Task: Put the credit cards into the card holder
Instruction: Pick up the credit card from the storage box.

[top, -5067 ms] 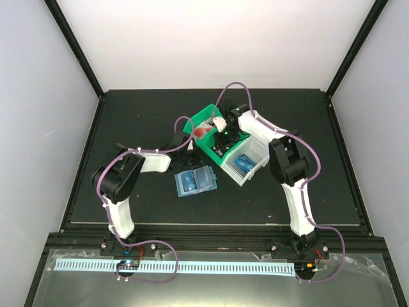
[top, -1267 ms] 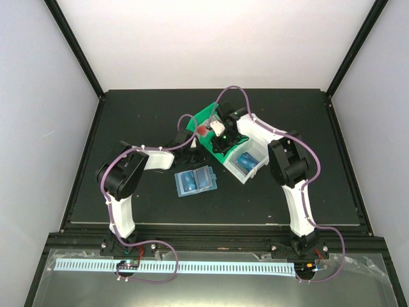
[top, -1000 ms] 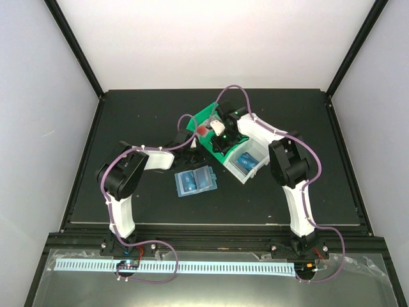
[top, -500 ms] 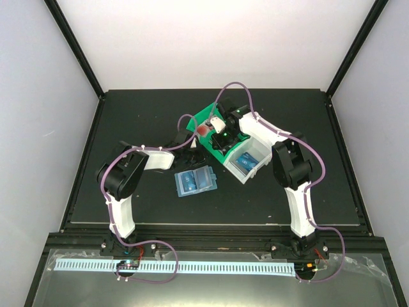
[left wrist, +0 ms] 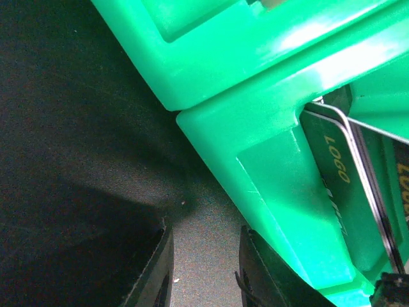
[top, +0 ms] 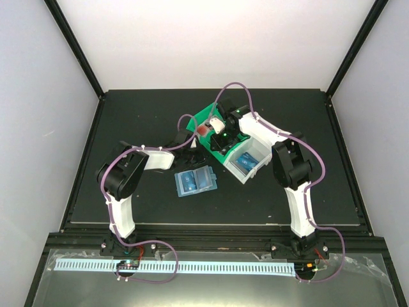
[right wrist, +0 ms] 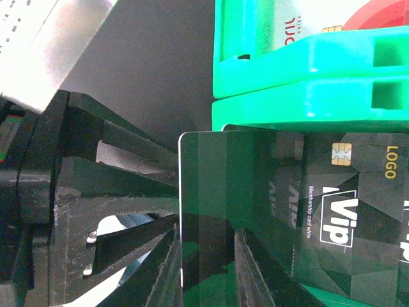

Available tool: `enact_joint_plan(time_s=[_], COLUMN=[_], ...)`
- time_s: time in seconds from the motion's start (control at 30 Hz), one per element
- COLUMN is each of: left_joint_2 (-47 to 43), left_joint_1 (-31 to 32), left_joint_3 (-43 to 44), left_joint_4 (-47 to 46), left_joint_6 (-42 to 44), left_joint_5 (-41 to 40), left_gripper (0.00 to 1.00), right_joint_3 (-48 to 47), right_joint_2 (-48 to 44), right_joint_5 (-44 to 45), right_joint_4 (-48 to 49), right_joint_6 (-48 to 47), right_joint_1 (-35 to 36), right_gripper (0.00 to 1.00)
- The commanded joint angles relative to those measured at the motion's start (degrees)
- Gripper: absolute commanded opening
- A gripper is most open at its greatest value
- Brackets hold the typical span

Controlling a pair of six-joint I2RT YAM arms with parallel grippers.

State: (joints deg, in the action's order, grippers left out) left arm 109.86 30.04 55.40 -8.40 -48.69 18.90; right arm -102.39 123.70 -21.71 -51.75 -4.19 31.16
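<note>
The teal card holder (top: pixel 196 181) lies open on the black mat, away from both grippers. A green bin (top: pixel 217 137) holds a red-and-white card (top: pixel 203 130), which also shows in the right wrist view (right wrist: pixel 307 25), and dark cards. My right gripper (top: pixel 217 130) is down in the green bin. In its wrist view, the right gripper (right wrist: pixel 208 268) stands with jaws apart at the left end of a dark VIP card (right wrist: pixel 287 192), not clamped on it. My left gripper (top: pixel 190 138) sits beside the bin's left wall. In its wrist view, the left gripper (left wrist: pixel 204 268) is open and empty over the mat.
A white bin (top: pixel 254 153) with blue cards (top: pixel 243 161) stands to the right of the green bin, touching it. The green bin's wall (left wrist: pixel 268 160) fills the upper right of the left wrist view, with a dark card (left wrist: pixel 339 169) leaning inside. Grey walls ring the mat.
Over five seconds the green bin has tilted and shifted a little toward the back. In the last second my right arm has moved slightly; my left arm stays put.
</note>
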Motion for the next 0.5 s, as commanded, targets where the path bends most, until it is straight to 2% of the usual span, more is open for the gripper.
enact_joint_plan(time_s=[0.0, 0.13, 0.47], left_joint_2=[1.6, 1.6, 1.8], left_joint_1=[0.4, 0.5, 0.4], left_joint_3=[1.6, 1.6, 1.6], left_joint_4=[1.6, 1.6, 1.5], left_joint_6=[0.0, 0.0, -0.1], left_joint_5=[-0.8, -0.8, -0.8], left_gripper=[0.31, 0.31, 0.31], right_joint_3=[0.2, 0.0, 0.0], right_joint_2=[-0.3, 0.0, -0.8], right_joint_5=[-2.0, -1.6, -3.3], right_joint_4=[-0.9, -0.8, -0.7], right_joint_6=[-0.5, -0.1, 0.7], right_joint_1=[0.4, 0.4, 0.3], right_gripper=[0.25, 0.19, 0.17])
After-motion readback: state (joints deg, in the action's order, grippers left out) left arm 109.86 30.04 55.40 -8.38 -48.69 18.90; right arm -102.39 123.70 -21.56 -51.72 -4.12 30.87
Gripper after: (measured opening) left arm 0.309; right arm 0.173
